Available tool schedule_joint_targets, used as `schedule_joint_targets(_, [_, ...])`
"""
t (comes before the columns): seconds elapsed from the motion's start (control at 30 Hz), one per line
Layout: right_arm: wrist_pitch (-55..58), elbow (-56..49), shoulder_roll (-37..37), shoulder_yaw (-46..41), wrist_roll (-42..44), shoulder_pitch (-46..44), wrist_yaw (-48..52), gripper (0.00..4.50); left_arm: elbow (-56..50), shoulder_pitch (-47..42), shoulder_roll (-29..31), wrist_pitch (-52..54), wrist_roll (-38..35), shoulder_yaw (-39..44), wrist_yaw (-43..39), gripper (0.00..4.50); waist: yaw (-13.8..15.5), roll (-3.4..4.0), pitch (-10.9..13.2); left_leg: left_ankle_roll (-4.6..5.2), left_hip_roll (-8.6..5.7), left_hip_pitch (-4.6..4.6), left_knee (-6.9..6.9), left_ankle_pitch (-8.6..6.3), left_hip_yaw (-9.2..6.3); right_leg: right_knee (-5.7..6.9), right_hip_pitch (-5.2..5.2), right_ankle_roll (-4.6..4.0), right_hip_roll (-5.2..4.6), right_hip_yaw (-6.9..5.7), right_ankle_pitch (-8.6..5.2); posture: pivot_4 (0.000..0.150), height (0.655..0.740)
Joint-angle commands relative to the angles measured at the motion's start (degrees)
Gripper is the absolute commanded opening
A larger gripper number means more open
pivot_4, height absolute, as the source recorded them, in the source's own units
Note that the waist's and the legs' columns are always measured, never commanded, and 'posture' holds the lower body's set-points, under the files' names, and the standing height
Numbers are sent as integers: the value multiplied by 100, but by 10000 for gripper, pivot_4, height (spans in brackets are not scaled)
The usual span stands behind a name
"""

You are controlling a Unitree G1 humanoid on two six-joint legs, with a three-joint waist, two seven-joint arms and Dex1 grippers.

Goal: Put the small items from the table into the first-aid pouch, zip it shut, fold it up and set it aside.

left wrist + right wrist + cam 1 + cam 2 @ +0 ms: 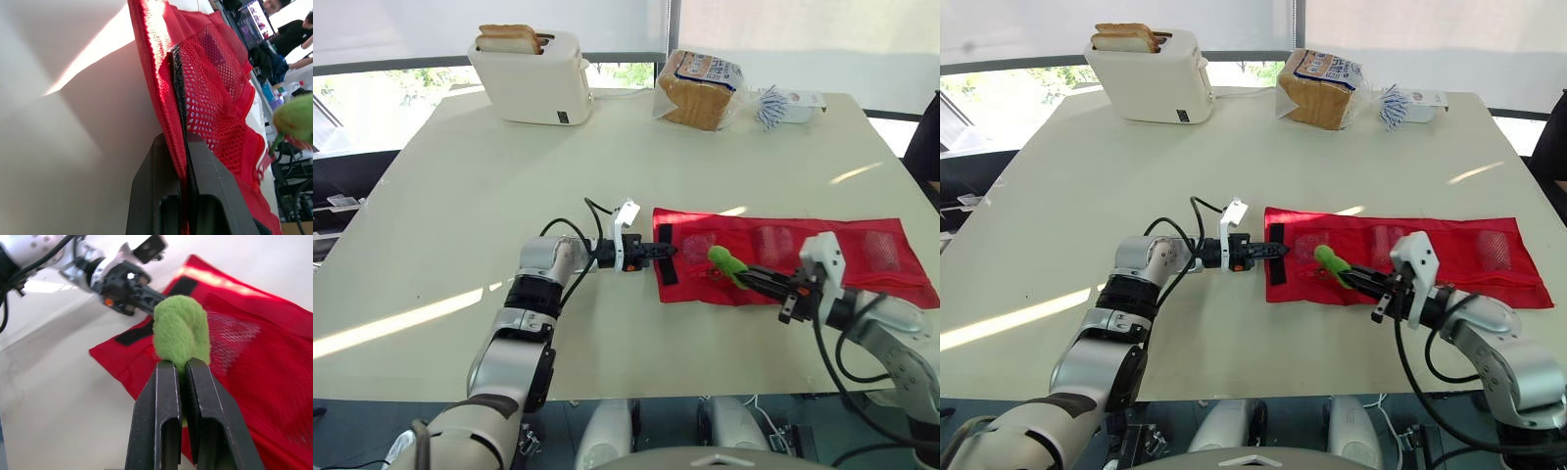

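A red mesh first-aid pouch (pixel 822 250) lies unfolded flat on the white table (pixel 489 186), right of centre. My left gripper (pixel 668 252) is shut on the pouch's left edge, pinching the red fabric (pixel 171 127) beside a black strip. My right gripper (pixel 747 277) is shut on a fuzzy green item (pixel 726 262), holding it just above the pouch's left section. The green item (pixel 182 330) bulges out over the shut fingertips, with the left gripper (pixel 146 296) behind it.
A white toaster (pixel 530 76) with bread slices stands at the table's far left. A bagged bread loaf (pixel 697 88) and a small white packet (pixel 788 105) lie at the far edge. Dark objects lie beyond the table's right side.
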Motion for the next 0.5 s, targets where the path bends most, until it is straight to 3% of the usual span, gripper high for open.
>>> schedule_joint_targets(0.03, [-69, -224, 100, -748, 404, 447, -248, 216, 111, 9, 274, -276, 194, 18, -140, 0, -1, 0, 0, 0, 0, 0, 0, 0, 0, 0, 0, 0, 0, 0, 0, 1500, 7400])
schedule_joint_targets(0.3, [-130, -305, 316, -1237, 1029, 1062, -711, 216, 348, -2, 569, -883, 534, -237, -639, 0, -18, 1, 0, 2, 5, 6, -2, -1, 5, 2, -1, 0, 4, 5, 0, 1500, 7400])
schedule_joint_targets(0.5, [-346, 343, 169, -1956, 1057, 1189, -915, 216, 610, -57, 876, -1539, 848, -450, -1269, 0, -12, 1, 0, 3, 4, 3, -3, -2, 7, 0, -1, 0, 4, 5, 0, 1500, 7400])
